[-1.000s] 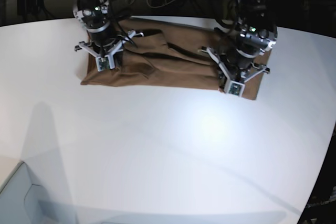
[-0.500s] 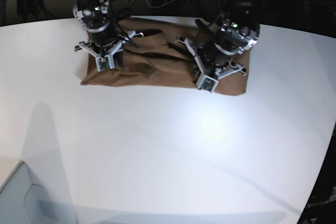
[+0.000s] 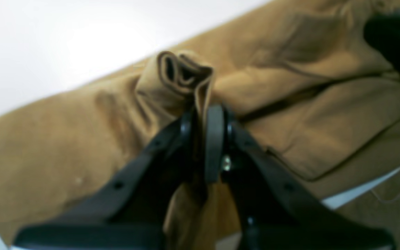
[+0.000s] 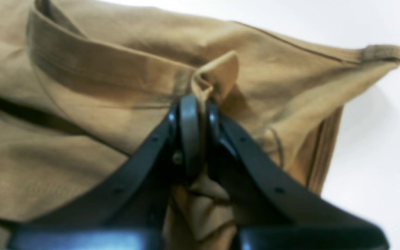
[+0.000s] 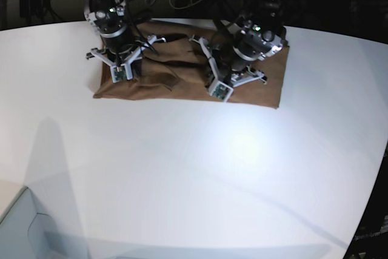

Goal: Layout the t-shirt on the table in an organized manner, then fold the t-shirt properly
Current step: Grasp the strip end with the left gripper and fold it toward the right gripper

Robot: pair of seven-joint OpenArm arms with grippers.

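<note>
- T-shirt point(image 5: 182, 80): tan-brown woven cloth, matte, lying rumpled across the far side of the table point(image 5: 200, 168), under both arms; deep creases and overlapping folds run through its middle
- Cloth in the left wrist view point(image 3: 307, 86): soft, thick folds, stitched hems showing as dark lines; a bunched ridge stands up in loops just above the jaws
- Cloth in the right wrist view point(image 4: 92, 104): smooth, plain cloth with a thin hem line crosses the top; a hemmed corner juts toward the white surface at right
- Left gripper point(image 3: 203, 139): black curved fingers, jaws pinched together on a pleat of the t-shirt
- Right gripper point(image 4: 194, 132): same black fingers, jaws clamped on a small peaked fold of the t-shirt, cloth also gathered below them
- Table: smooth, glossy white, curved edge, with a soft glare patch near centre
</note>
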